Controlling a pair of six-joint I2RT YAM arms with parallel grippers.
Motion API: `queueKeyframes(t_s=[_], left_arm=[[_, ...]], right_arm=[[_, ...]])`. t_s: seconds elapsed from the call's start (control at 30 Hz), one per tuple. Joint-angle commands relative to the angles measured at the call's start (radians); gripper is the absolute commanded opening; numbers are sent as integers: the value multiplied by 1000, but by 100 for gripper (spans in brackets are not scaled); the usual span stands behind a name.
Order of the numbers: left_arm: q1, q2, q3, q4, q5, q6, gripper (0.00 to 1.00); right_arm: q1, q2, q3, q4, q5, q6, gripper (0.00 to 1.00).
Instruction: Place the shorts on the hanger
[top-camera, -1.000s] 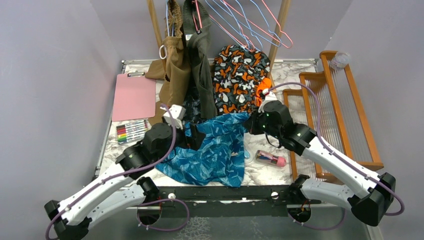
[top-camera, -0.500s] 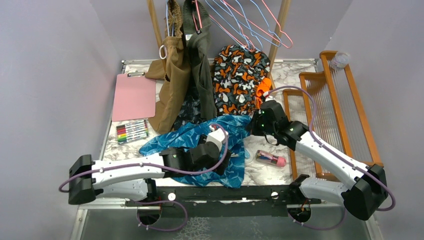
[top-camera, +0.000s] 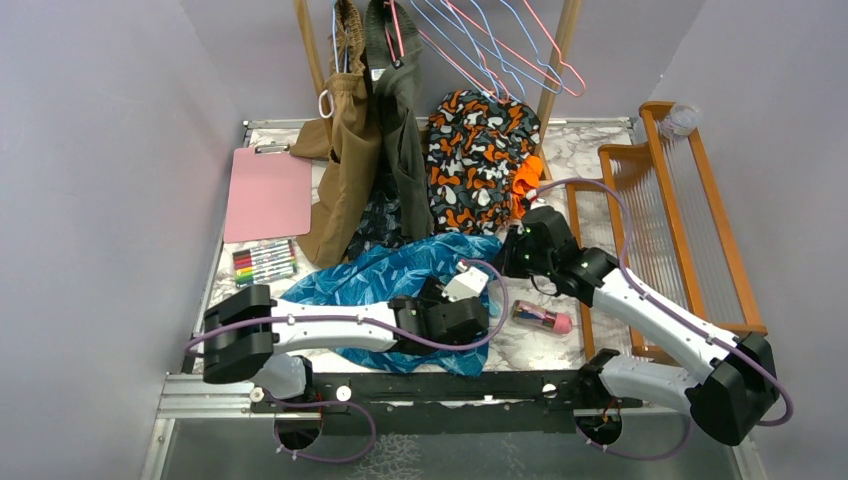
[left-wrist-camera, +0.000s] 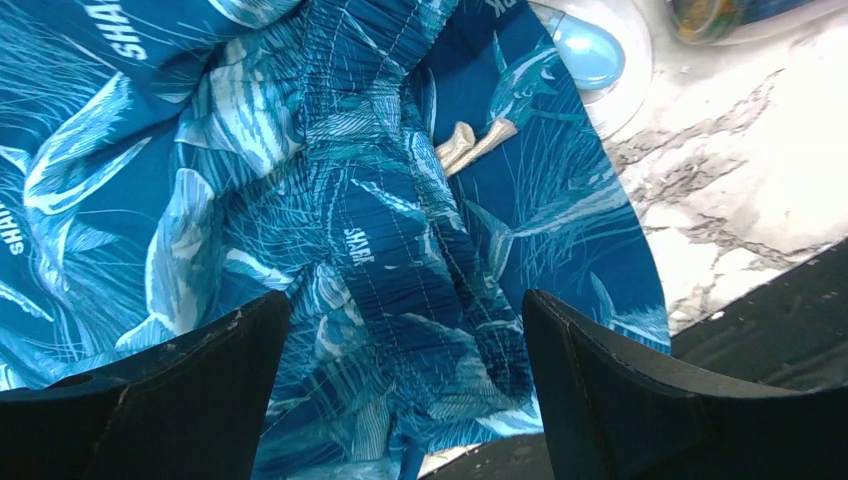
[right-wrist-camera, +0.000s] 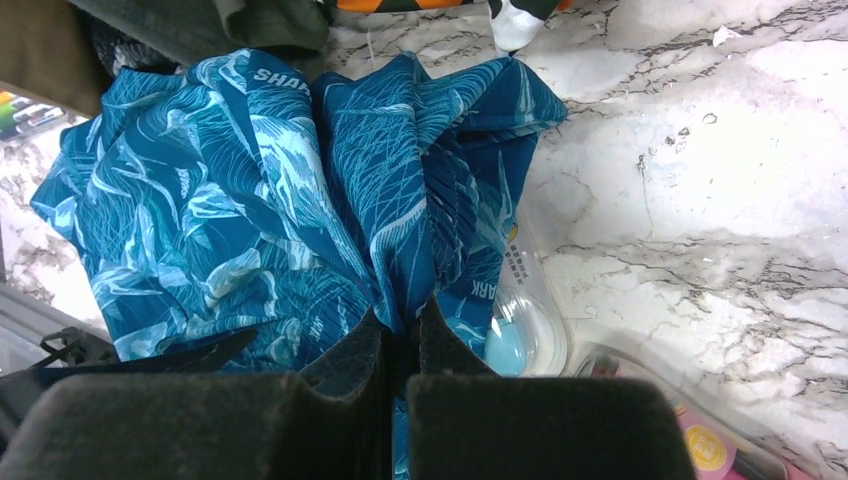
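Above the shorts (left-wrist-camera: 385, 190), left pincer (left-wrist-camera: 400, 300) (wide).

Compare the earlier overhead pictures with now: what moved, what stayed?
The left arm swung right across the shorts, and the left pincer now hovers open over their waistband. The shorts' left side spread out leftward. The right pincer stayed shut on the shorts; the clipboard did not move.

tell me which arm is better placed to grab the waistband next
Left. The open left gripper hovers over the shorts' gathered waistband, jaws either side; the right gripper is shut on a fold of them.
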Motion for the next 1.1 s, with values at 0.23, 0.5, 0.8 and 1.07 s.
queueKeyframes(t_s=[0.23,0.5,0.8,1.07], left_arm=[[-8,137,37,-69,-80,-35,81],[-7,150,31,-72,-96,-38,60],[-7,180,23,-70,-82,-26,23],[39,31,15,-136,-141,-4,0]], right_arm=[[-5,-71,-29,3,-43,15,1],[-5,-91,-42,2,-62,20,1],[-6,-119,-36,-17,-100,2,1],[-5,-139,14,-41,-171,-58,27]])
